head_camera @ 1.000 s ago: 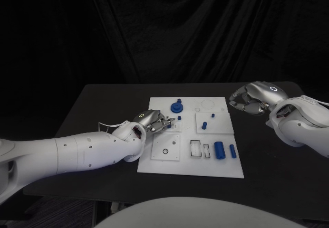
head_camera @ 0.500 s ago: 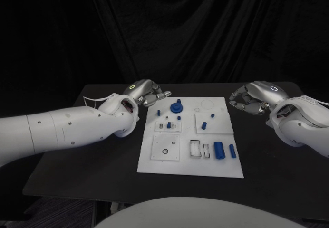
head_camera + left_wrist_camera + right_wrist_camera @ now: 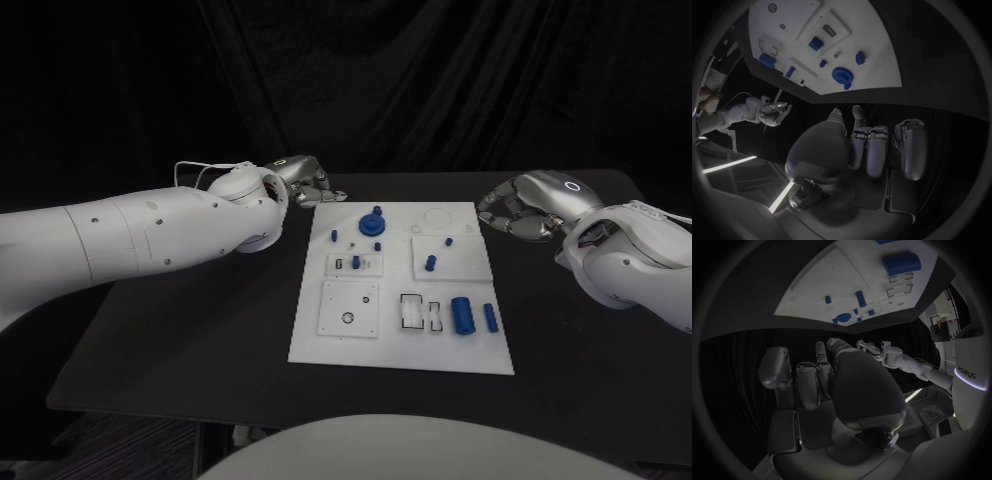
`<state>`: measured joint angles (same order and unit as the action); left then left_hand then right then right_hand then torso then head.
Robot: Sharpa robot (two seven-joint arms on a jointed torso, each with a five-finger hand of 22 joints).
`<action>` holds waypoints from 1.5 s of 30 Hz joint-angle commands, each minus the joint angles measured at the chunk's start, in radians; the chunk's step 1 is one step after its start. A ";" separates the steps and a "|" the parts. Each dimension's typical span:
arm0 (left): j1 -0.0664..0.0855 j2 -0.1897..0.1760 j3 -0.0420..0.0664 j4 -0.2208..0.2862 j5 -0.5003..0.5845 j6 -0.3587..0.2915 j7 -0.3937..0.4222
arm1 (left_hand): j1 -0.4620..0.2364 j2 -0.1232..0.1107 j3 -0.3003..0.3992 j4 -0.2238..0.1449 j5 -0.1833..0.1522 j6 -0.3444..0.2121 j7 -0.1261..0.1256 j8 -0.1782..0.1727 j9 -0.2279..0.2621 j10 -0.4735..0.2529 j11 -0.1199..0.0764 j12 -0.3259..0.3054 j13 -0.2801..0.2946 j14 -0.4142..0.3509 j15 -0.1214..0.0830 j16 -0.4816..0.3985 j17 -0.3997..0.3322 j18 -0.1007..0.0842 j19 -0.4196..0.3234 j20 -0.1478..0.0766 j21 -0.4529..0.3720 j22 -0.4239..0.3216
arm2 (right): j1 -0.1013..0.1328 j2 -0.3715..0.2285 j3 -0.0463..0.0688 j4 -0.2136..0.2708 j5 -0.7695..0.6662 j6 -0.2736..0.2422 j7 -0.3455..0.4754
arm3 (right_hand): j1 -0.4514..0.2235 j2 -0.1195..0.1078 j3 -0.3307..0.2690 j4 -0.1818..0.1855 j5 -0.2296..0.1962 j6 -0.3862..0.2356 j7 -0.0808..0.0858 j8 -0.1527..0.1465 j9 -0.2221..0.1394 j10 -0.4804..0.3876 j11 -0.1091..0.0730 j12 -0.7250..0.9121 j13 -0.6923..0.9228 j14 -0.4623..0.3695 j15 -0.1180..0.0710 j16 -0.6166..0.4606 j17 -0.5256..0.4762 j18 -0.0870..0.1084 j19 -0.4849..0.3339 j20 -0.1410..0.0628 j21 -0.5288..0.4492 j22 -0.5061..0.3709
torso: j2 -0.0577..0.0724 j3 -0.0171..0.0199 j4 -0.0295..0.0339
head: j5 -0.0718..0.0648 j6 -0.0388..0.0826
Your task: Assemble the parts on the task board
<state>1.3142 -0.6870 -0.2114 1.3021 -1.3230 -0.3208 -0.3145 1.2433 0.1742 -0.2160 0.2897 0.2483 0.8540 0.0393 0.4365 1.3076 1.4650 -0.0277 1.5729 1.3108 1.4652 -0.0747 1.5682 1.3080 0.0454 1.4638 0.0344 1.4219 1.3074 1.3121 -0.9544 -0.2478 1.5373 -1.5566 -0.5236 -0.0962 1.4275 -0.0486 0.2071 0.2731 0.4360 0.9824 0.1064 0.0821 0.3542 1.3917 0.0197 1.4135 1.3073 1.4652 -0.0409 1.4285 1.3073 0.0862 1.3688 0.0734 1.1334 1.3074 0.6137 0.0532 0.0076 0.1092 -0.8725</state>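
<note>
The white task board (image 3: 401,345) lies flat in the middle of the black table (image 3: 188,330), its long side running away from the robot. At its far end stands a round blue part with a knob on top (image 3: 372,223), with a small blue peg (image 3: 333,236) just to its left and another small blue piece (image 3: 376,246) just on its near side. To the right of these a raised white square carries a short blue pin (image 3: 449,242) and a longer blue pin (image 3: 430,264). A small plate left of the middle holds a dark blue piece (image 3: 355,263). Toward the near end, a thick blue cylinder (image 3: 462,315) lies beside a thinner blue rod (image 3: 490,318), both to the right of open rectangular slots, and a white square with a small ring-shaped hole (image 3: 348,319) sits to the left.

The left hand (image 3: 303,184) hovers off the board's far left corner, apart from it, over bare table; in the left wrist view its fingers (image 3: 876,150) are curled in side by side with nothing between them. The right hand (image 3: 522,213) hangs just past the board's far right corner, also clear of it; in the right wrist view its fingers (image 3: 807,380) are folded inward and hold nothing
</note>
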 commanded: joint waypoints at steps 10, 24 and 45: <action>0.002 0.040 0.000 -0.034 0.004 0.181 -0.066 | -0.096 0.017 -0.036 0.003 -0.075 0.045 0.004 -0.016 0.025 0.106 0.005 -0.002 0.260 0.106 0.006 0.003 0.263 -0.010 0.036 0.009 0.008 0.217 | -0.001 -0.004 0.001 0.005 0.004 0.003 0.003 | -0.003 -0.005 0.007 0.000 0.005 0.007 0.000 -0.004 -0.001 0.008 0.000 0.004 0.099 0.052 0.003 0.007 0.181 0.002 0.002 0.000 0.007 0.146 | 0.034 -0.0120 -0.0003 | 0.002 0.000; 0.001 0.046 0.000 -0.037 0.004 0.219 -0.080 | -0.196 0.037 -0.087 0.003 -0.134 0.099 -0.004 -0.045 0.013 0.106 -0.001 -0.002 0.260 0.106 0.001 0.003 0.263 -0.010 0.034 0.005 0.006 0.217 | -0.001 -0.007 0.001 0.009 0.004 0.011 -0.004 | -0.004 -0.004 0.008 0.001 0.006 0.005 0.000 -0.005 -0.002 0.008 0.000 0.004 0.098 0.052 0.003 0.007 0.181 0.002 0.003 0.000 0.008 0.146 | 0.050 -0.0212 -0.0007 | 0.002 0.000; -0.003 0.057 0.000 -0.055 0.004 0.233 -0.094 | -0.179 0.038 -0.085 -0.002 -0.111 0.111 -0.006 -0.061 0.008 0.106 -0.003 -0.002 0.260 0.106 0.000 0.003 0.263 -0.009 0.032 0.004 0.001 0.215 | -0.001 -0.005 0.001 0.007 0.004 0.021 -0.011 | -0.004 -0.004 0.009 0.002 0.006 0.005 0.000 -0.005 -0.002 0.006 0.000 0.003 0.096 0.051 0.002 0.005 0.180 0.002 0.003 0.000 0.007 0.146 | 0.049 -0.0209 -0.0005 | 0.001 0.000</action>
<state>1.3123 -0.6322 -0.2123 1.2472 -1.3228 -0.0996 -0.4099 1.0559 0.2127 -0.2976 0.2910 0.1345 0.9577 0.0323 0.3787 1.3075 1.4635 -0.0263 1.5673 1.3079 1.4652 -0.0748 1.5682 1.3076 0.0453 1.4673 0.0379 1.4251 1.3073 1.3121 -0.9590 -0.2478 1.5431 -1.5506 -0.5092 -0.0955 1.4275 -0.0486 0.2099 0.2758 0.4360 0.9824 0.1064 0.0821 0.3535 1.3917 0.0197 1.4135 1.3073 1.4653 -0.0409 1.4324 1.3073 0.0862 1.3688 0.0734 1.1384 1.3079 0.6626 0.0324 0.0069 0.1103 -0.8725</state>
